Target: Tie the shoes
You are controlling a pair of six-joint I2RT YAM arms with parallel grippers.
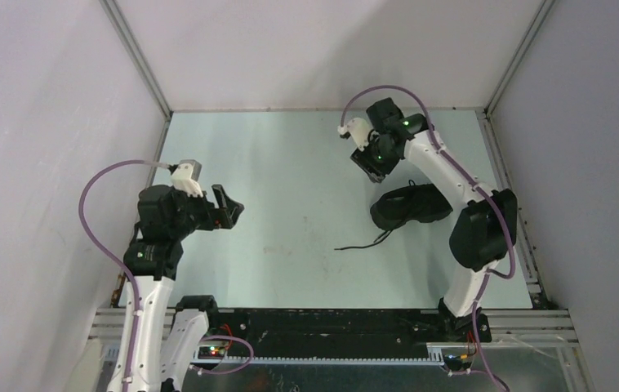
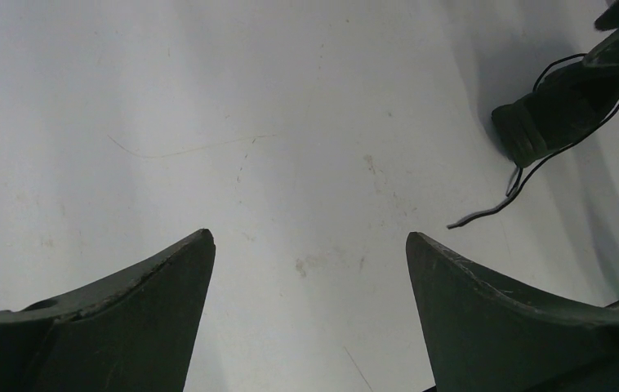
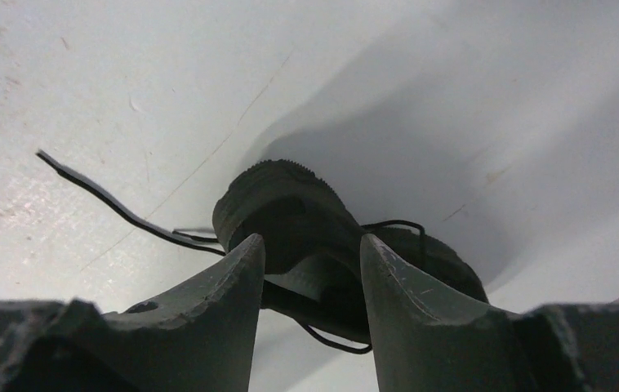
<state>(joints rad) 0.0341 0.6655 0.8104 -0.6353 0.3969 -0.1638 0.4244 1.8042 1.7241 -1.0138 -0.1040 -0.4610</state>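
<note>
Black low-top sneaker (image 1: pixel 412 206) right of centre, laces (image 1: pixel 362 243) untied, trailing left

Prob. robotics lab cell: plain walls (image 1: pixel 45 122), alu frame rails (image 1: pixel 139 57), pale tabletop (image 1: pixel 290 204).

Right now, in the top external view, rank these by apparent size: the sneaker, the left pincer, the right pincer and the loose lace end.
1. sneaker, clearly largest.
2. left pincer and right pincer: too alike to rank, as they are seen at different angles.
3. loose lace end, a thin strand.
</note>
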